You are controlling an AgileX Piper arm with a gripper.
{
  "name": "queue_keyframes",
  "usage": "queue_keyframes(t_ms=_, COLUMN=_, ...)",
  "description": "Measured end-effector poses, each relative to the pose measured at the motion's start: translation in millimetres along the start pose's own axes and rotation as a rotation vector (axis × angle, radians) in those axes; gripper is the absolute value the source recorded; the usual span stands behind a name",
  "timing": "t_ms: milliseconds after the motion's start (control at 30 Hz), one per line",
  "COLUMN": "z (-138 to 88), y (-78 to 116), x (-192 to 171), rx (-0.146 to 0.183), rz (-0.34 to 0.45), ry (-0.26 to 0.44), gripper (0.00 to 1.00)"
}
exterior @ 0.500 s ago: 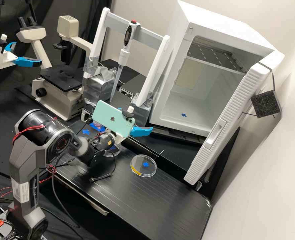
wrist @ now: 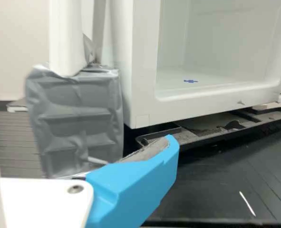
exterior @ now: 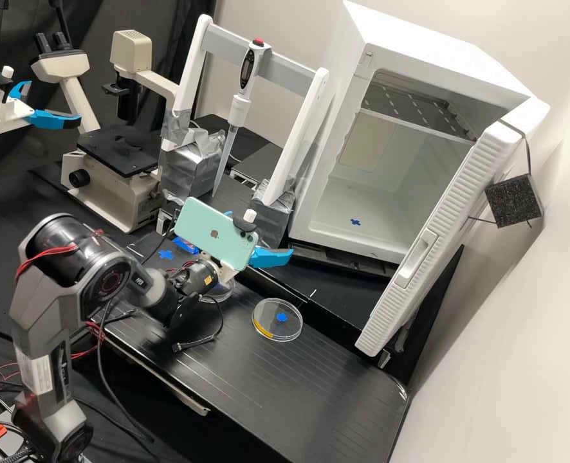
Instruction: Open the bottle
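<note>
In the high view, the gripper (exterior: 264, 233) is held raised by the surface's (exterior: 311, 386) far edge, its fingers (exterior: 272, 257) spread, nothing gripped; the exact gap cannot be told. A clear dish (exterior: 269, 312) is set nearer that edge. The bottle's place cannot be told.

In the wrist view, one fingertip is seen before the open cabinet (wrist: 142, 102), beside the silver-taped block (wrist: 73, 118).

The arm (exterior: 44, 308) is bent, gripper (exterior: 260, 233) raised, 2 fingers (exterior: 271, 258) apart.
</note>
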Motion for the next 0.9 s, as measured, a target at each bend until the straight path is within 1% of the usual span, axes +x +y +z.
queue_keyframes(t_ms=67, z=-5, y=3.1, x=-12, rx=0.017, rz=0.023, ry=0.036, gripper=1.00)
queue_keyframes(t_ms=100, z=-10, y=4.0, x=-21, rx=0.014, rz=0.036, ry=0.073, gripper=1.00)
queue_keyframes(t_ms=133, z=-13, y=3.9, x=-25, rx=0.016, rz=0.041, ry=0.091, gripper=1.00)
queue_keyframes(t_ms=167, z=-18, y=2.3, x=-32, rx=0.018, rz=0.047, ry=0.125, gripper=1.00)
queue_keyframes(t_ms=233, z=-27, y=-4.0, x=-39, rx=0.022, rz=0.035, ry=0.178, gripper=1.00)
queue_keyframes(t_ms=300, z=-35, y=-15.2, x=-43, rx=0.014, rz=-0.001, ry=0.222, gripper=1.00)
queue_keyframes(t_ms=400, z=-42, y=-31.6, x=-47, rx=-0.019, rz=-0.065, ry=0.255, gripper=1.00)
queue_keyframes(t_ms=467, z=-44, y=-42.3, x=-46, rx=-0.035, rz=-0.102, ry=0.258, gripper=1.00)
queue_keyframes(t_ms=600, z=-42, y=-54.6, x=-43, rx=-0.047, rz=-0.136, ry=0.233, gripper=1.00)
queue_keyframes(t_ms=900, z=-40, y=-62.8, x=-33, rx=-0.064, rz=-0.141, ry=0.202, gripper=1.00)
